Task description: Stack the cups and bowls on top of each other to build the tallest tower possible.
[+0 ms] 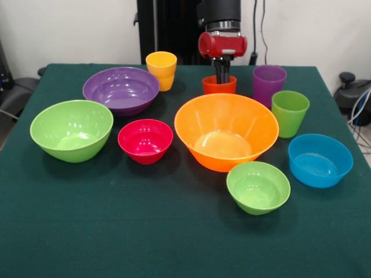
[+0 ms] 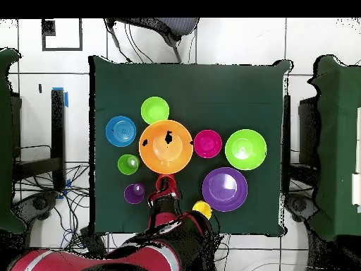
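My gripper [image 1: 222, 74] hangs low over the orange-red cup [image 1: 219, 86] at the back middle and reaches into its mouth; it also shows in the overhead view [image 2: 163, 186]. Just in front stands the biggest orange bowl [image 1: 226, 132] [image 2: 166, 146]. The purple bowl [image 1: 121, 90], the big light green bowl [image 1: 71, 130] and the magenta-red bowl [image 1: 145, 140] stand apart on the left. The small light green bowl [image 1: 258, 187] and the blue bowl [image 1: 320, 160] are at the front right. All are upright, and none is stacked.
A yellow cup [image 1: 162, 69] stands behind the purple bowl. A purple cup [image 1: 269, 83] and a green cup [image 1: 289, 112] stand right of the gripper. The dark green table [image 1: 145, 231] has room at the front. Chairs and cables lie around the table.
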